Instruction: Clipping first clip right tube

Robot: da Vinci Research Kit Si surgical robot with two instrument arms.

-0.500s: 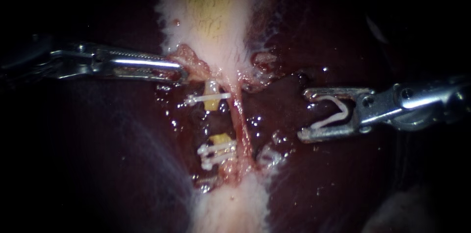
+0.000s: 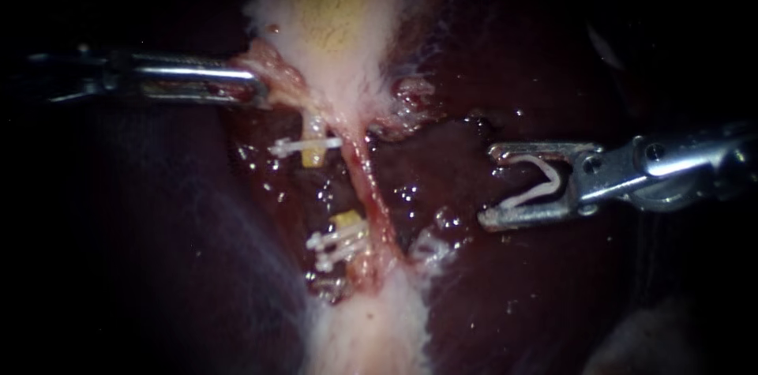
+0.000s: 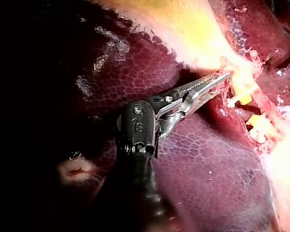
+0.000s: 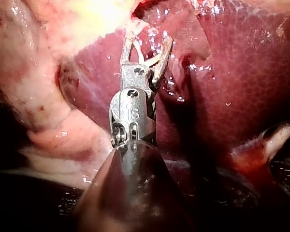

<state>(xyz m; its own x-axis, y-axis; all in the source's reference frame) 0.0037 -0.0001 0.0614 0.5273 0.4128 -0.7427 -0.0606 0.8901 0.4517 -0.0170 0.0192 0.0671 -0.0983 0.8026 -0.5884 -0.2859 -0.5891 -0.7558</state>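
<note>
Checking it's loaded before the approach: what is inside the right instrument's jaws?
A white clip, open in a V, held between the right instrument's spread jaws. Nothing else lies inside it; only liver shows behind. What lies directly under the metal is covered.

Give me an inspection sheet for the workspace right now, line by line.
Surface: liver, dark red, wet; pale gallbladder above the tubes.
Job's things: right tube bare of clips; open clip loaded in the right instrument, apart from the tube.
Clutter: left tube cut, upper clip on one stump, two lower clips on the other.
Instruments: left instrument, jaws shut on the gallbladder's lower edge; right instrument, jaws wide, holding the open clip.
Cables: nothing seen.
Surroundings: nothing seen, dark.
</note>
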